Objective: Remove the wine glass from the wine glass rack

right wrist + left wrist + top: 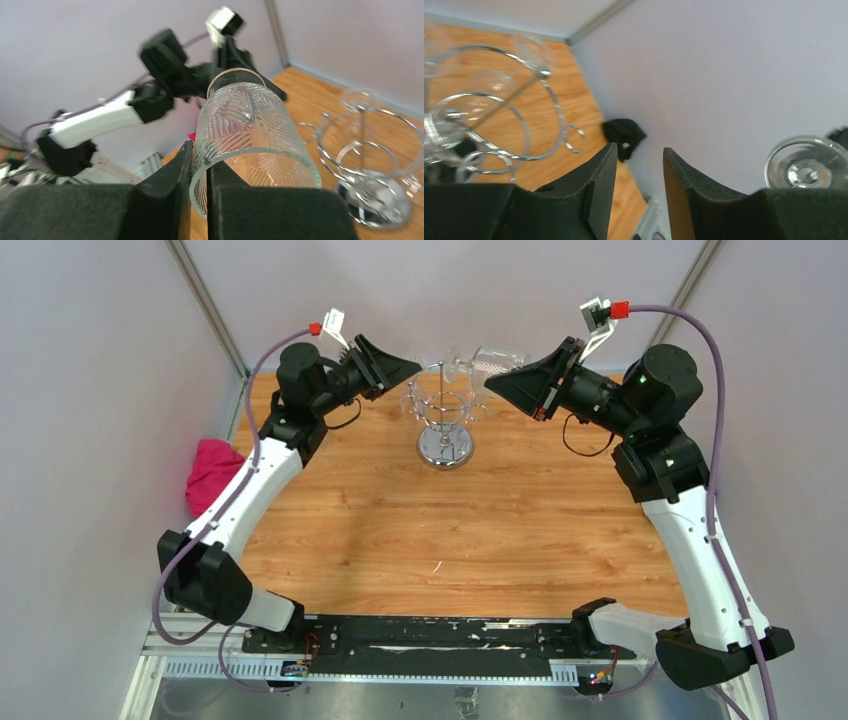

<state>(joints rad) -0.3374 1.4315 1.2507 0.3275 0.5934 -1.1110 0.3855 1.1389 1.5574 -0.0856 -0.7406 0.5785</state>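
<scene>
Right gripper (199, 161) is clamped on the wine glass (245, 125) at the bowl rim, one finger outside the wall and one apparently inside, so it's a thin pinch on one wall only. The glass is in the air just right of and beyond the rack (446, 447) top, lying roughly on its side with the foot pointing left at the ring; it looks clear of the hooks, though the overhead view puts the foot close to them. Left gripper (640, 150) is part open with nothing between its fingers, moving just left of the rack top. Main risk is that the one-wall grip lets the glass pivot or slide out under the weight of the stem, dropping it onto the table (400, 530). Squeezing harder could crack the rim. Second risk: any move left or down swings the foot into the ring loops, tipping the rack. There seems to be more clear glassware hanging there, but it's hard to tell. Third: the left gripper is near the foot's path, so contact is possible. Safest exit is probably right and near, level.
</scene>
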